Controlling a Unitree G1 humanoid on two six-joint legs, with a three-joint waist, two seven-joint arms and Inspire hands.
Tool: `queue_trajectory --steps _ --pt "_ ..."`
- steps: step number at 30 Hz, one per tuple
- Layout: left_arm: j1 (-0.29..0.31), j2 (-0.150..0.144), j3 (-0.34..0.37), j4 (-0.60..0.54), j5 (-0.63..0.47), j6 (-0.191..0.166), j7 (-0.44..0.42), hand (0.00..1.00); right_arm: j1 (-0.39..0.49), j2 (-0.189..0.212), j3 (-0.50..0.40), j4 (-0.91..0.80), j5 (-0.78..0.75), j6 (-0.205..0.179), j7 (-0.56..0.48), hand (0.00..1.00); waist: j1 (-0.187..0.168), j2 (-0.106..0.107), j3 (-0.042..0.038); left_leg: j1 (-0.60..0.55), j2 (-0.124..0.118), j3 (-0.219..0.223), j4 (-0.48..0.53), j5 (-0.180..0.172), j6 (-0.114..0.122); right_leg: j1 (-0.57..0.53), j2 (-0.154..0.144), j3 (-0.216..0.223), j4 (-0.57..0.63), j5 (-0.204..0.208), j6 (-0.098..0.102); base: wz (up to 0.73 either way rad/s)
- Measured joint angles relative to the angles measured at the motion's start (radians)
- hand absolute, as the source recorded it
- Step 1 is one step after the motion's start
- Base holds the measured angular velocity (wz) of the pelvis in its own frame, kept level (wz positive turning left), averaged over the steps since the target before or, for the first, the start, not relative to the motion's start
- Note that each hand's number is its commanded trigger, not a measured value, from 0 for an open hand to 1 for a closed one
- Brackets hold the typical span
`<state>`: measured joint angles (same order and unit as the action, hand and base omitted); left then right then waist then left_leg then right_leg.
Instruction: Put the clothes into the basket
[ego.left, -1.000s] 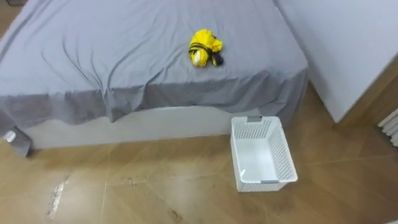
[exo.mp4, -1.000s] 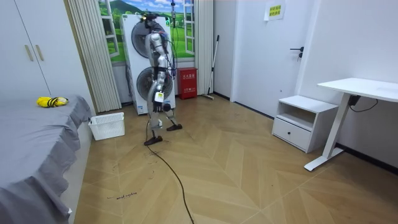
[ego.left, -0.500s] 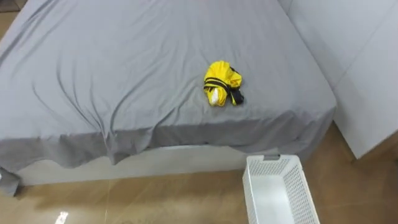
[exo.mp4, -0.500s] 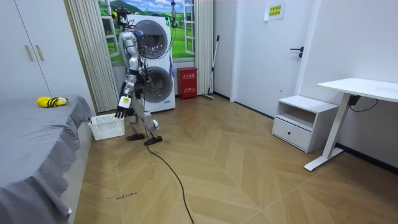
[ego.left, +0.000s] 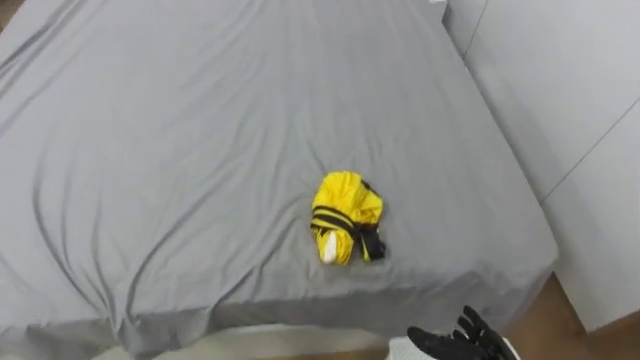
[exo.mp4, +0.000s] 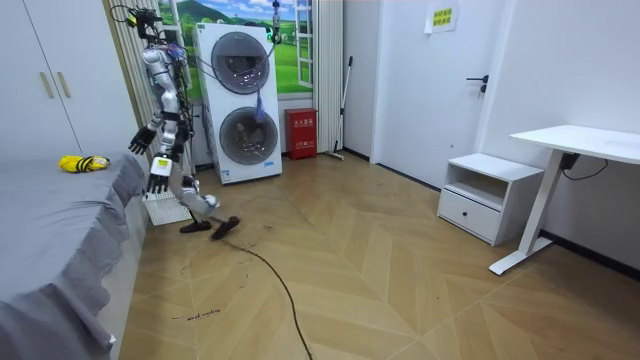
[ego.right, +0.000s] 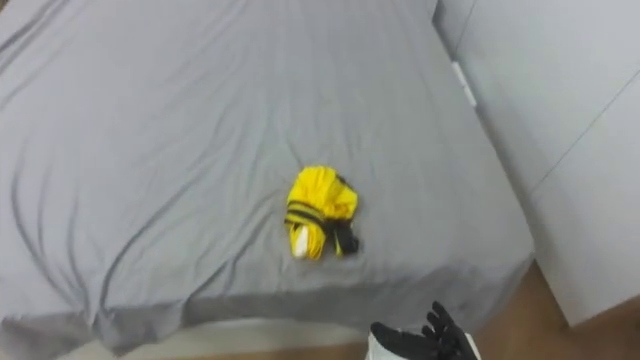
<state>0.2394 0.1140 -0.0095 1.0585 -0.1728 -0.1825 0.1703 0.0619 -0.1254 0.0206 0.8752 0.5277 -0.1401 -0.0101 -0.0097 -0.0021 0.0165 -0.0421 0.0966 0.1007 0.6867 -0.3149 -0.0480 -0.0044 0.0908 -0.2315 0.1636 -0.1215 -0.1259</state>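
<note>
Yellow clothes (ego.left: 344, 216) with black stripes, bunched into a loose roll on the grey bed (ego.left: 180, 120), near its foot edge, touched by nothing. Just below, at the bottom of the eye views: right hand (ego.left: 455, 342), dark fingers spread and empty, seen over the rim of the white basket (ego.left: 398, 350).

Likely trouble: pinching the wrinkled sheet along with the bundle and dragging it. Or the loose roll unfurling in the carry and draping outside a basket barely in sight from the head.

Room view adds: robot standing at the bed's foot corner, basket on the floor by its feet, left hand (exo.mp4: 157, 180) low, grip too small to judge. Eye views add: stripes, sheet folds.
</note>
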Motion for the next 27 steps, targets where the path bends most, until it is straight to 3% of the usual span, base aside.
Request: queue_trajectory --steps 1,3,4,5,11,14,22,27 --pt "-0.01 -0.001 0.004 0.0 -0.001 0.0 0.002 0.0 0.001 0.0 -0.001 -0.013 -0.008 0.001 -0.008 0.0 0.015 -0.005 -0.0005 -0.048 -0.003 0.0 -0.057 -0.018 -0.002 0.02 -0.005 0.021 -0.011 -0.003 0.004 -0.52" --pt "-0.019 -0.003 0.005 -0.002 -0.011 -0.001 0.002 0.0 0.006 -0.001 -0.001 -0.049 -0.023 0.011 -0.022 0.0 0.031 -0.01 -0.0021 -0.107 0.0 -0.003 -0.192 -0.008 -0.006 0.029 -0.007 0.054 -0.013 -0.01 0.018 -0.55" --pt "-0.023 -0.001 0.002 -0.002 -0.023 -0.001 0.002 0.0 0.01 0.003 0.004 -0.071 -0.022 0.014 -0.029 0.0 0.033 -0.004 -0.013 -0.126 0.001 0.009 -0.229 0.039 0.048 0.034 -0.014 0.069 -0.009 -0.021 0.031 -0.26" --pt "-0.028 0.0 -0.01 -0.001 -0.031 -0.001 0.002 0.0 0.012 0.001 0.017 -0.093 -0.024 0.022 -0.031 0.0 0.024 -0.013 -0.02 -0.095 -0.021 0.008 -0.28 0.05 0.056 0.034 -0.029 0.076 -0.008 -0.028 0.044 -0.18" --pt "-0.033 -0.003 -0.055 0.003 -0.029 0.004 -0.004 0.0 0.029 -0.003 0.034 -0.246 -0.048 0.023 -0.035 0.0 0.014 -0.022 -0.0203 -0.028 -0.076 0.019 -0.401 0.087 0.08 0.036 -0.074 0.075 -0.011 -0.042 0.073 -0.06" --pt "-0.055 -0.003 -0.072 0.019 -0.018 0.011 -0.006 0.0 0.022 -0.003 0.065 -0.265 -0.093 0.01 -0.034 0.0 0.016 -0.017 -0.0157 -0.036 -0.093 0.012 -0.436 0.107 0.087 0.017 -0.089 0.062 -0.011 -0.045 0.078 0.13" --pt "-0.118 0.002 -0.07 0.066 0.02 0.022 -0.006 0.0 -0.044 0.001 0.115 -0.266 -0.148 0.009 -0.042 0.0 0.047 -0.031 -0.0046 -0.106 -0.107 0.012 -0.464 0.139 0.097 -0.073 -0.103 0.057 0.01 -0.044 0.083 0.02" --pt "-0.137 0.015 -0.071 0.087 0.023 0.023 -0.006 0.0 -0.087 0.001 0.153 -0.268 -0.135 0.008 -0.04 0.0 0.05 -0.044 -0.0062 -0.149 -0.109 0.013 -0.465 0.148 0.102 -0.124 -0.108 0.051 0.024 -0.04 0.087 0.02"
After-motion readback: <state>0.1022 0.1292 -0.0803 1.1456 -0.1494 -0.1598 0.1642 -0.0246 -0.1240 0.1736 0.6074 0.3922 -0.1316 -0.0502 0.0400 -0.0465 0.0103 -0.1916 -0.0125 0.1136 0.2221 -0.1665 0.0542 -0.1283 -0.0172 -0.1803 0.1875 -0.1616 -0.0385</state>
